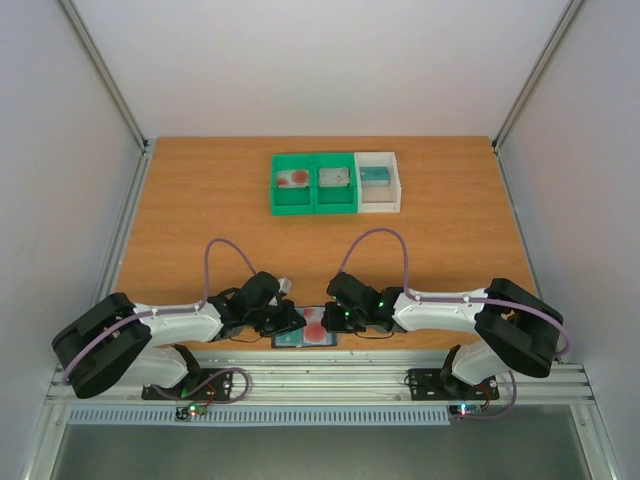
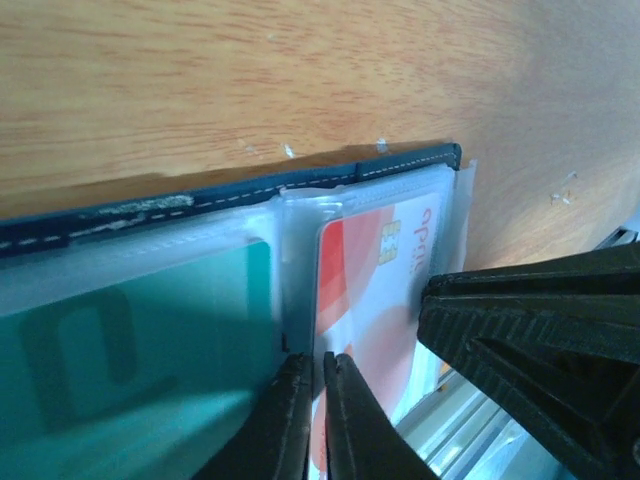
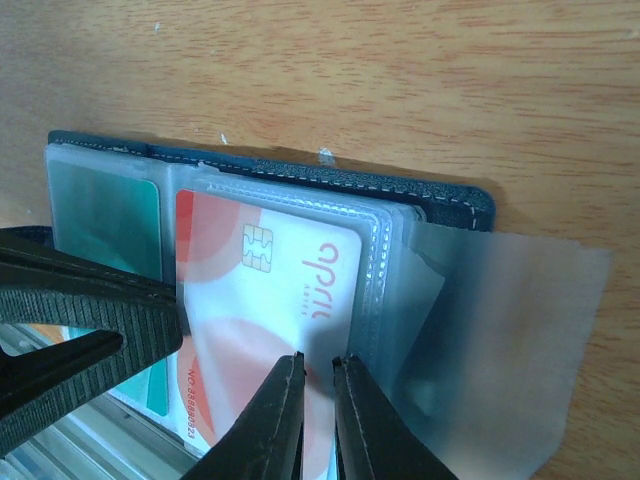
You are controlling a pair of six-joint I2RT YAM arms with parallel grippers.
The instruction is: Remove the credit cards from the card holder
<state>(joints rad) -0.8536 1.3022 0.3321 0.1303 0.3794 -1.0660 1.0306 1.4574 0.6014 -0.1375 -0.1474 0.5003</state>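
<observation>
**A:** Where's the card holder (image 1: 305,339) sitting?

**B:** It's lying open at the near edge of the table (image 1: 200,220), right between both arms. Left hand (image 2: 318,368) is almost pressed together, nipping a clear sleeve (image 2: 300,230) at the fold beside the teal card (image 2: 140,340). Right hand (image 3: 318,362) is pinching the right edge of the sleeved pale card (image 3: 270,290).

**A:** Top cam any use?

**B:** Only for the bins (image 1: 313,208) at the back and where the holder and arms are. The wrist cams are what show the grips.

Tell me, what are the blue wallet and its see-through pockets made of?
The card holder looks like dark blue leather or fake leather, matte, with pale stitching along its edge. The pockets look like thin clear plastic: shiny, slightly wrinkled, and the cards show through them.
</observation>
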